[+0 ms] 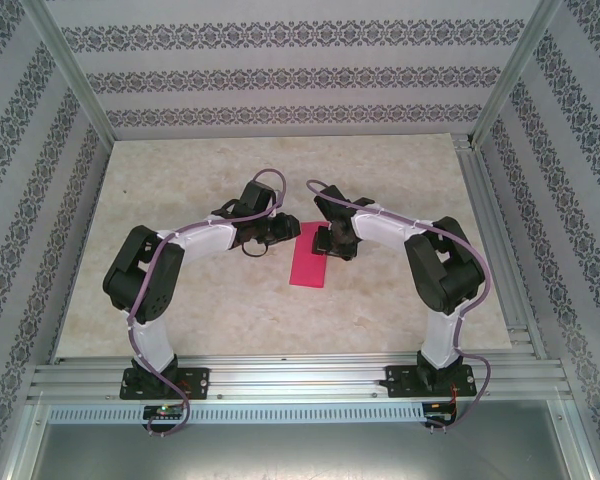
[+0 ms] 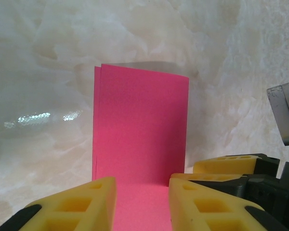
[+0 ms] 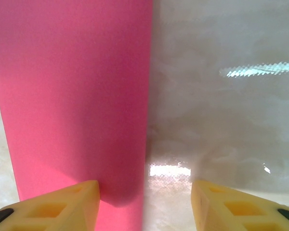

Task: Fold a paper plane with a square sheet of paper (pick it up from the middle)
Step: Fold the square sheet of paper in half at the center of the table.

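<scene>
Yellow fingers point(image 2: 72, 204) of the left gripper point(image 2: 142, 202) straddled the halved paper point(image 2: 139, 125), parted, empty; right gripper point(image 3: 144, 204) gaped empty too. Next, probably: folding nose corners.

The folded magenta paper sheet point(image 1: 310, 268) lies on the pale marbled tabletop point(image 1: 200, 300). My left gripper point(image 2: 140, 185) straddles its end, my right gripper point(image 3: 145, 187) one long edge.

Left end effector point(image 2: 142, 186) straddles the folded square sheet of paper point(image 2: 139, 125).
</scene>
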